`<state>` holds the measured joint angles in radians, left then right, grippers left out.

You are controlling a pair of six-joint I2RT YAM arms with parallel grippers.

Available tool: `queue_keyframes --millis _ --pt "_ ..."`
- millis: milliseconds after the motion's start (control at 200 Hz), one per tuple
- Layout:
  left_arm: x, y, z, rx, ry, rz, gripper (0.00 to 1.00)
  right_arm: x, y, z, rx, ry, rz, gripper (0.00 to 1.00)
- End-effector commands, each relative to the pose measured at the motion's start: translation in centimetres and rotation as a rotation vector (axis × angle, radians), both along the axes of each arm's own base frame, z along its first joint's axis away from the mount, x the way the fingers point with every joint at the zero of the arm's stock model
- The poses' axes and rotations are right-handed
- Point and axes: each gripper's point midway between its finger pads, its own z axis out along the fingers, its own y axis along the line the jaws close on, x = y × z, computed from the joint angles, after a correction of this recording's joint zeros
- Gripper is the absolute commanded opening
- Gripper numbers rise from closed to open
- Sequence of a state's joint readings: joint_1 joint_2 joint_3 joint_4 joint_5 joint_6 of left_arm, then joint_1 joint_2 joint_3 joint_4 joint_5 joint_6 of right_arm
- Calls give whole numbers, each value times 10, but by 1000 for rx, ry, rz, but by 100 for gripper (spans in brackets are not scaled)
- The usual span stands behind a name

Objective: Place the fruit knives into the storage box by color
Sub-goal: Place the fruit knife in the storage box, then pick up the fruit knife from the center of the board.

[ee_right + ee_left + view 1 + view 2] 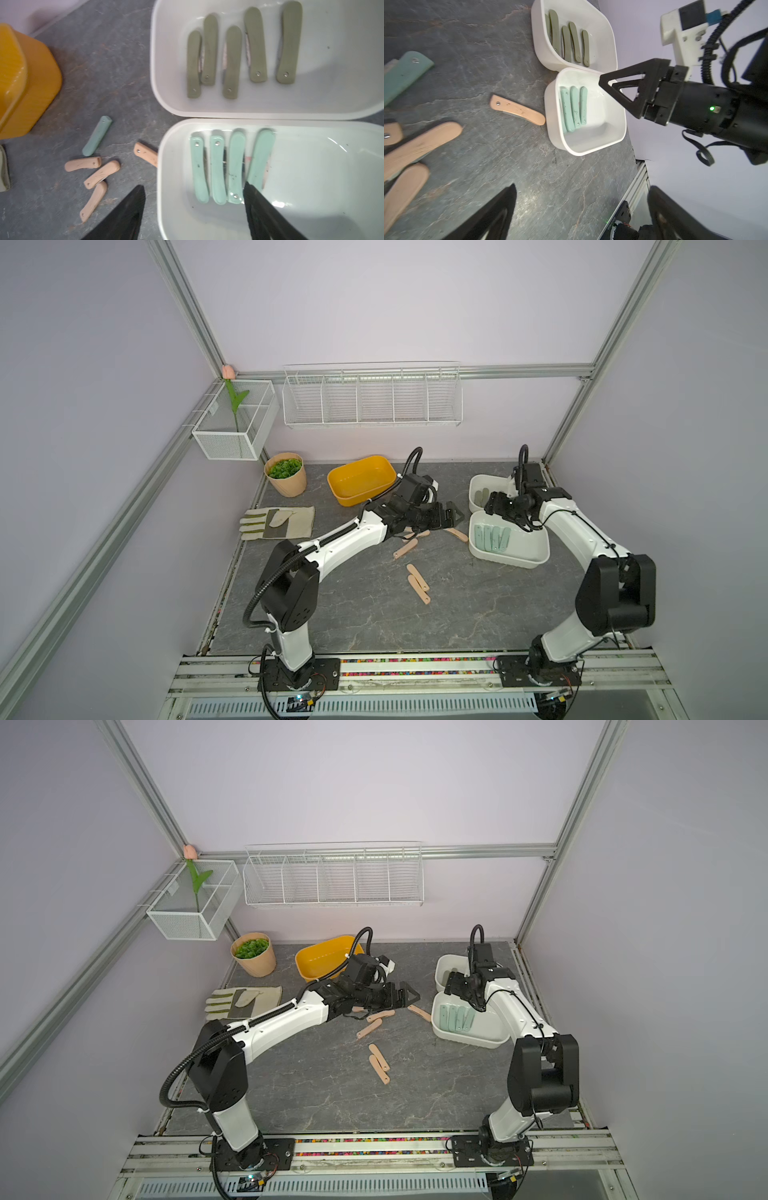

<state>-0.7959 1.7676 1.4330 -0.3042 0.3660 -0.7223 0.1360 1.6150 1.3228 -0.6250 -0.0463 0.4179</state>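
My right gripper (194, 187) hangs open and empty over a glossy white box (311, 207) holding four curved mint knives (217, 169). Five olive knives (232, 62) lie in the next box (166, 62). My left gripper (452, 515), open too, hovers above matte pink knives (83, 164) and a stray mint knife (97, 136) on the stone-look table (104, 72). The yellow box (361, 483) is empty.

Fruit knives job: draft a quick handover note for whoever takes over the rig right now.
Left gripper: open, empty, by the loose peach knives on the table.
Right gripper: open, empty, above the near white box.
Done: five olive knives in the far white box, four mint knives in the near one.
Left: one mint knife and at least six peach knives lie loose; the yellow box is empty, probably meant for peach.
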Motion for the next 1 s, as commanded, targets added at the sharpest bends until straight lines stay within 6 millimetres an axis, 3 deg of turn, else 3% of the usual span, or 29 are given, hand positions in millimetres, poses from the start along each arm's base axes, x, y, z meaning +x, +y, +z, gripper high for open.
queue_keyframes --millis 0,40,250,495,725,995 --pt "10 23 15 -21 -48 53 99 1 27 19 31 -10 24 78" --pt "12 32 15 -21 -47 69 99 0 46 21 27 -8 60 78" --pt "19 80 14 -5 -60 150 99 6 109 13 11 32 159 78" --pt "31 145 20 -15 -65 273 99 16 167 -20 -19 121 214 78" --pt "34 185 26 -15 -80 348 99 31 191 -56 -57 204 200 78" --pt "32 188 22 -8 -73 342 99 40 197 -85 -75 252 173 77"
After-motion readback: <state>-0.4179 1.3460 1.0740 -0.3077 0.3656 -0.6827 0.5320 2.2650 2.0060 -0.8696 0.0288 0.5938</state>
